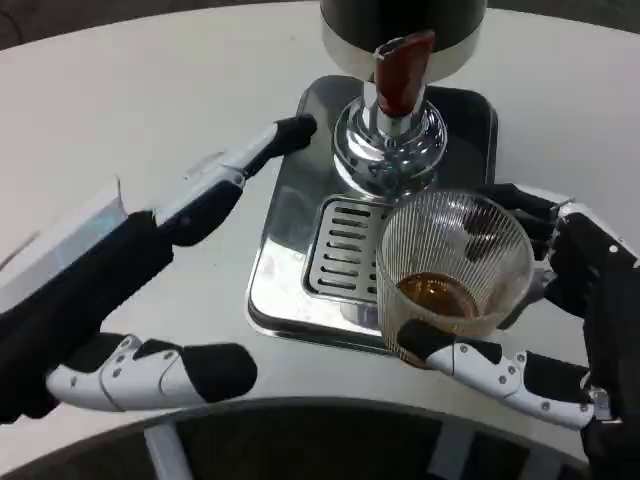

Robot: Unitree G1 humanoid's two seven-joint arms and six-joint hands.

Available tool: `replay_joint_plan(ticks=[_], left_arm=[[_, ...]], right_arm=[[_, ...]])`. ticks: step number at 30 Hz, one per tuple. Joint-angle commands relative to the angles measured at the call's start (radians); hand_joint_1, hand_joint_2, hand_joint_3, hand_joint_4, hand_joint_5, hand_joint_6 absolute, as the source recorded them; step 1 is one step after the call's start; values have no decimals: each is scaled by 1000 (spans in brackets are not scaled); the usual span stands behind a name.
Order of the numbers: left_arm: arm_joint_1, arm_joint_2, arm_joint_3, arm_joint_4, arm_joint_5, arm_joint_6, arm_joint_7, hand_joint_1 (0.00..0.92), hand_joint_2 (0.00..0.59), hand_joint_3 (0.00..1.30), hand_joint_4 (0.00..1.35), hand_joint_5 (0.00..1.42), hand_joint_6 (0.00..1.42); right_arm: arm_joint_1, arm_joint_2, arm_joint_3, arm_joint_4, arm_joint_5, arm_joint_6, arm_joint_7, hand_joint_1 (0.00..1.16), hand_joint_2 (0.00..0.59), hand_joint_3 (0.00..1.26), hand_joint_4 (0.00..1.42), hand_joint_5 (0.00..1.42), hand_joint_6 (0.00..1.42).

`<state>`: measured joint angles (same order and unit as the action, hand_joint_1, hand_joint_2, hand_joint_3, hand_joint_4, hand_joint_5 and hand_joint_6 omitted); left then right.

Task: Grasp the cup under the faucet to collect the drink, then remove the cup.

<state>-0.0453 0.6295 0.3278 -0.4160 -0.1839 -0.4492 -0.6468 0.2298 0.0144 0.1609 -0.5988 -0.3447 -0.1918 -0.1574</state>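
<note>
A clear ribbed glass cup (455, 270) with a little amber drink in its bottom stands over the right side of the slotted drip grate (345, 250). My right hand (560, 300) grips it, a thumb across its front base and fingers behind its right side. The chrome faucet (392, 135) with a red lever (403, 68) hangs from a dark dispenser just behind the cup, so the cup sits nearer to me than the spout. My left hand (170, 260) hovers open left of the steel tray (290, 190), one finger reaching to the tray's far left corner.
The steel drip tray rests on a round white table (150, 110). The table's near edge curves along the bottom of the picture, with dark floor beneath it. Bare tabletop lies left of and behind my left hand.
</note>
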Motion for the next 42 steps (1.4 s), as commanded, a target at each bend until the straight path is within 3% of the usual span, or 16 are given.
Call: replay_joint_plan(ticks=[1, 10, 22, 30, 42], left_arm=[[90, 21, 26, 7, 22, -110, -23, 0, 87, 4, 0, 0, 0], [209, 33, 46, 15, 47, -233, -19, 0, 86, 3, 0, 0, 0], [342, 55, 71, 0, 75, -370, -18, 0, 86, 0, 0, 0, 0], [377, 107, 111, 30, 65, -473, -18, 0, 88, 0, 0, 0, 0], [428, 203, 126, 70, 29, -629, -24, 0, 94, 11, 0, 0, 0]], right_arm=[[68, -20, -5, -95, 40, 4, 46, 989, 106, 798, 852, 1011, 972], [179, -53, -39, -224, 92, 37, 123, 987, 105, 794, 852, 1011, 971], [337, -78, -45, -327, 126, 32, 175, 986, 105, 798, 852, 1011, 971], [383, -92, -61, -377, 163, 46, 202, 986, 105, 798, 852, 1011, 971], [399, -115, -59, -448, 197, 95, 246, 986, 105, 798, 852, 1011, 971]])
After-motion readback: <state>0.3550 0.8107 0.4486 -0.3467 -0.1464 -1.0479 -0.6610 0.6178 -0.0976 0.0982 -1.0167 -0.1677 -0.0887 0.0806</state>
